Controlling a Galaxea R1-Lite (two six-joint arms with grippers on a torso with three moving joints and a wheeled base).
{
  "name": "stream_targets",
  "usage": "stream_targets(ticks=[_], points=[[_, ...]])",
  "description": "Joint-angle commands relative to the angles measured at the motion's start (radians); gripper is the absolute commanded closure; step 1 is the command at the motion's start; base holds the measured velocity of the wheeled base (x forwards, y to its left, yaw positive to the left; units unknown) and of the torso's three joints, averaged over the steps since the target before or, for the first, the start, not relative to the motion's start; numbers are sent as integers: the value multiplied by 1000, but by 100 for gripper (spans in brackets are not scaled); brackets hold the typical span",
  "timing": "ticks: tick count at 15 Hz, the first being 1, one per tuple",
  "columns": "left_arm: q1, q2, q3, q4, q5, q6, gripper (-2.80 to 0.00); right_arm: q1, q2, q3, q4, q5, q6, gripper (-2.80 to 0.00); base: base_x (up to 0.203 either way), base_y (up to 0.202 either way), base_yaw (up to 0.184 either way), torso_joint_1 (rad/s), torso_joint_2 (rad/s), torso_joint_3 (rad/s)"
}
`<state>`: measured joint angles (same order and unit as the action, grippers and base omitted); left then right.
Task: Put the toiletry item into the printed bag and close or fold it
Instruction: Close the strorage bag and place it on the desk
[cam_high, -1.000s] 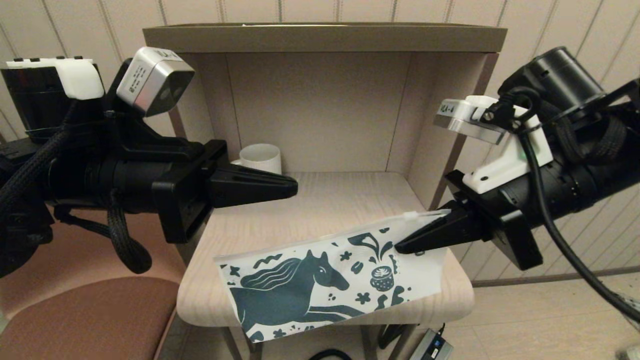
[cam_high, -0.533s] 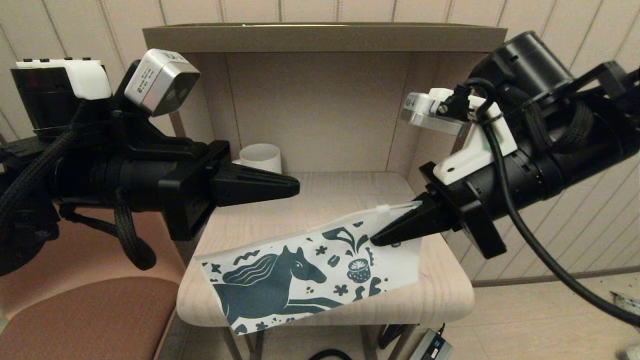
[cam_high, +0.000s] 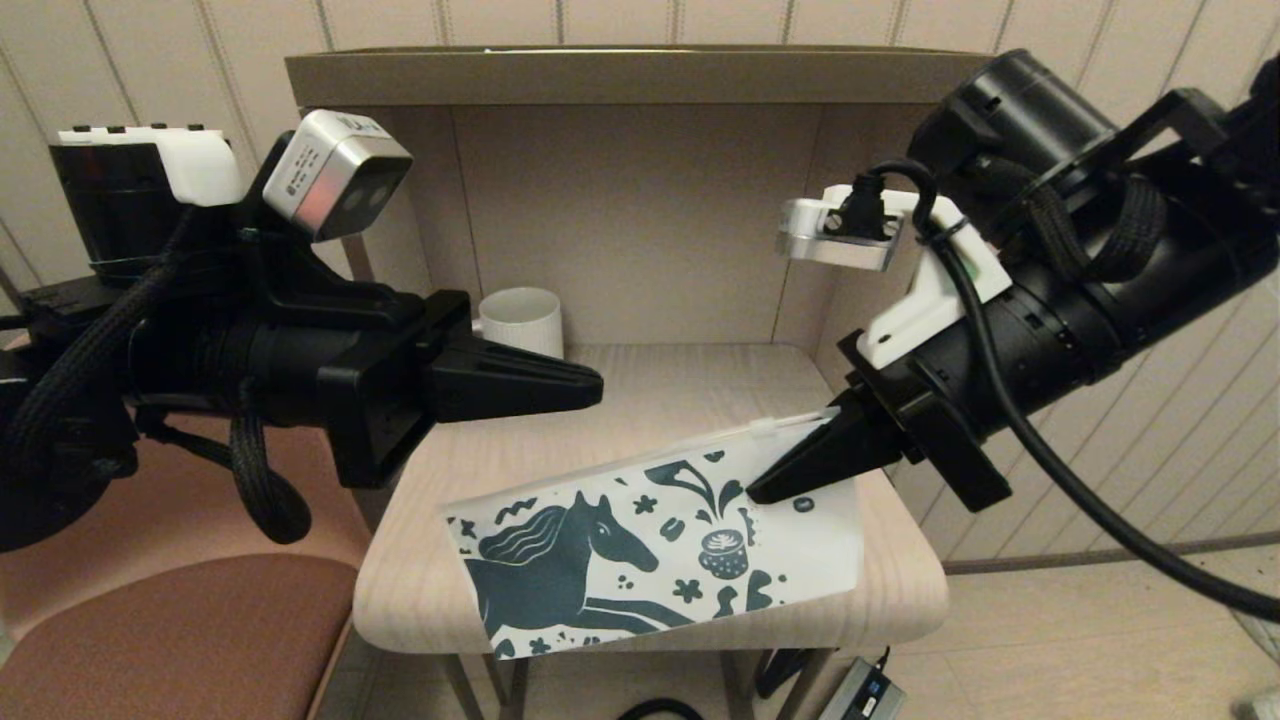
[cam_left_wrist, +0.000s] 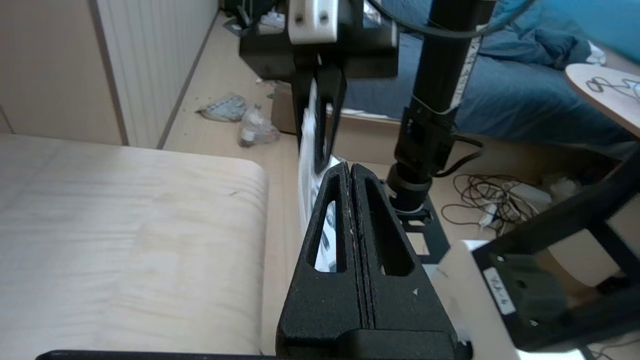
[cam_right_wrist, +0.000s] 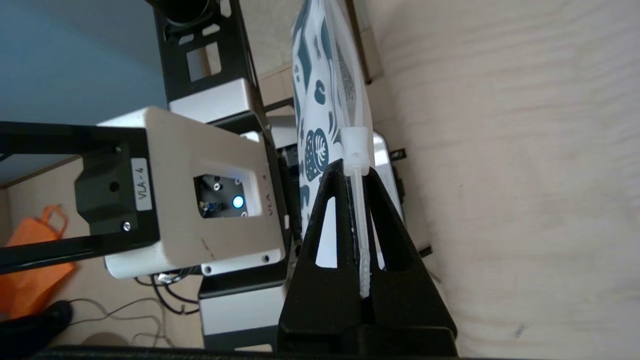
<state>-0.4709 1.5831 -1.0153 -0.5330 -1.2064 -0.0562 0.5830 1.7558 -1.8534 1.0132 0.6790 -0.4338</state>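
Note:
The printed bag (cam_high: 650, 550), white with a dark teal horse, hangs slanted over the front of the small wooden table (cam_high: 640, 400), its lower edge past the table's rim. My right gripper (cam_high: 760, 492) is shut on the bag's zip edge, just behind the white slider (cam_right_wrist: 356, 150). In the right wrist view the bag (cam_right_wrist: 312, 100) shows at a steep slant beyond that gripper (cam_right_wrist: 355, 172). My left gripper (cam_high: 595, 385) hovers shut and empty above the table's left side, apart from the bag; its tips (cam_left_wrist: 348, 167) point toward the bag (cam_left_wrist: 306, 185). No toiletry item is in view.
A white ribbed mug (cam_high: 520, 318) stands at the back left of the table, inside a niche with side walls and a top board (cam_high: 640, 75). A brown chair seat (cam_high: 170, 640) is at the left. A power adapter (cam_high: 865, 690) and cables lie on the floor.
My right gripper carried the bag left and slightly up, then a little back to the right. The left gripper only drifted slightly.

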Motion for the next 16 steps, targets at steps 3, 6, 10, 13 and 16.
stream_targets(ticks=[3,6,10,13,16], points=[[-2,31,1,-13,14,4,0,-3,-1,35,-39,18,-5,0,0,0,0,0,0,0],[-2,31,-3,-5,11,6,-280,20,-2,31,-40,24,-5,0,0,0,0,0,0,0],[-6,32,-8,-2,13,1,-280,69,17,12,-86,27,-2,0,0,0,0,0,0,0],[-6,45,-12,-3,13,0,-280,92,44,-21,-87,28,-2,0,0,0,0,0,0,0],[-6,66,-22,-2,11,-1,-280,97,42,-18,-87,30,-2,0,0,0,0,0,0,0]])
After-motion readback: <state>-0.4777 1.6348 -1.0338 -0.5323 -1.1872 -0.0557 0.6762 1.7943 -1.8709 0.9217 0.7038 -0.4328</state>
